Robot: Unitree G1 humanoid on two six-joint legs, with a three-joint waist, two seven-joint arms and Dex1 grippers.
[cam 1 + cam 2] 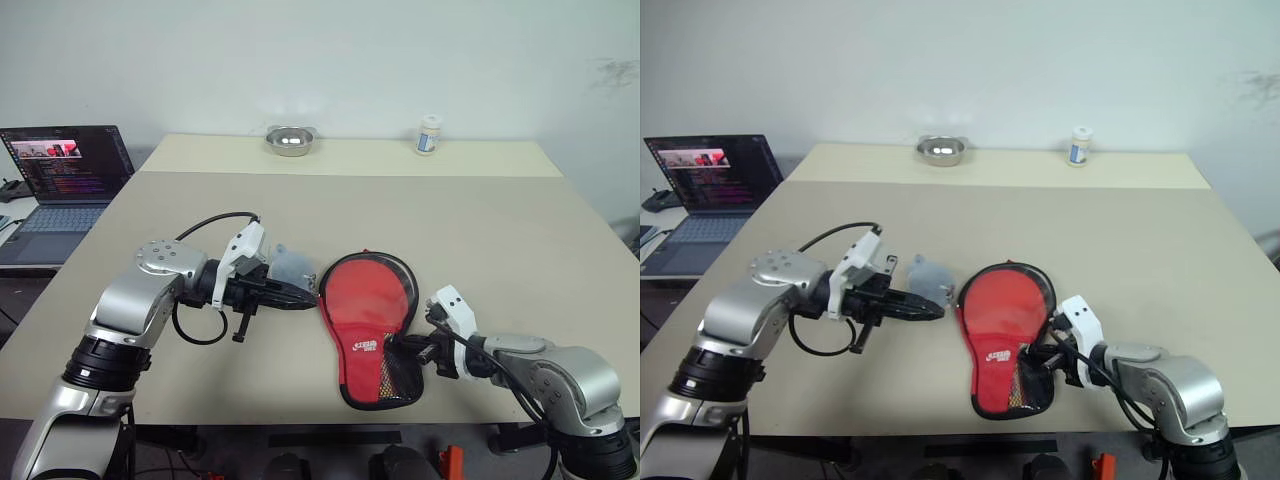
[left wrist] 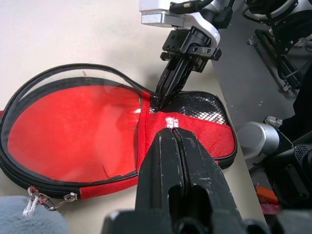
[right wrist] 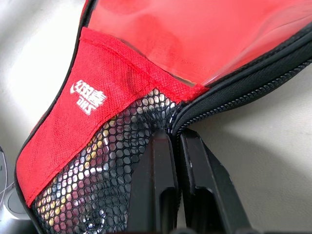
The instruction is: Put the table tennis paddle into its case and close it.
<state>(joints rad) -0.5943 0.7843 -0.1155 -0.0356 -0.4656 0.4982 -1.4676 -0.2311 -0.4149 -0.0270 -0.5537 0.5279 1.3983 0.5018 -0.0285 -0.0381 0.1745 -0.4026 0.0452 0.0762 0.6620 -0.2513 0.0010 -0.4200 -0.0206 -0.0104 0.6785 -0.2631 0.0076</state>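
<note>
I see my left gripper (image 1: 300,296) shut and empty, just left of the case (image 1: 365,325). The red case lies near the table's (image 1: 500,230) near edge. My right gripper (image 1: 400,345) pinches its zipper edge beside the mesh pocket.

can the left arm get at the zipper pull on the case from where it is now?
Probably yes. The left gripper, fingers shut, sits at the case's left edge, and the zipper pull lies on bare table beside it, next to a soft grey thing, with nothing between. It would have to open first.
</note>
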